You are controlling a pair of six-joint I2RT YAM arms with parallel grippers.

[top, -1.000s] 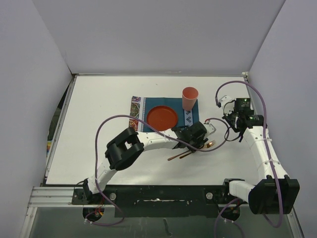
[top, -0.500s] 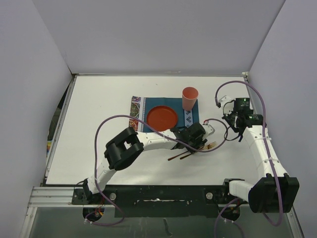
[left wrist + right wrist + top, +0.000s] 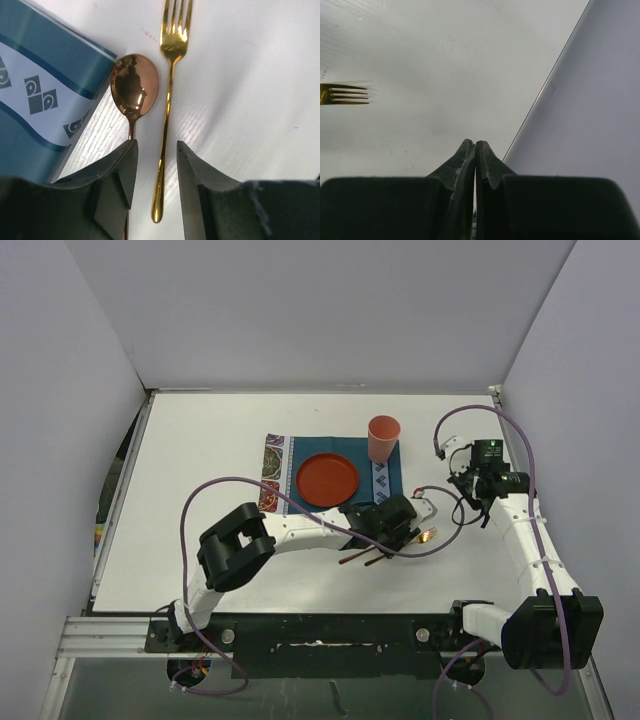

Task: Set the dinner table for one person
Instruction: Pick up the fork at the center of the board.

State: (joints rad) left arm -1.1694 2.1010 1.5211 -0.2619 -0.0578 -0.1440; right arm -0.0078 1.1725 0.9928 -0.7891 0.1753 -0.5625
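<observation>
On the white dinner table [image 3: 200, 460] lies a teal placemat [image 3: 283, 455] with a red plate [image 3: 327, 480] and an orange cup [image 3: 383, 438] on it. Just in front of the mat's right end, a copper spoon [image 3: 134, 90] and a gold fork [image 3: 170, 100] lie side by side on the table. My left gripper [image 3: 156, 150] hangs low over them, open, its fingers [image 3: 120, 170] astride the fork's handle without touching it. My right gripper [image 3: 475, 145] is shut on nothing, over bare table at the right; the fork's tines [image 3: 342, 94] show at its far left.
The placemat's patterned end [image 3: 40, 75] lies close behind the spoon. The right wall [image 3: 590, 100] meets the table's metal edge just beyond my right gripper. Purple cables loop over both arms [image 3: 300, 502].
My left arm's elbow has swung toward the near left and its gripper has shifted slightly nearer over the cutlery. The right arm has not moved.
</observation>
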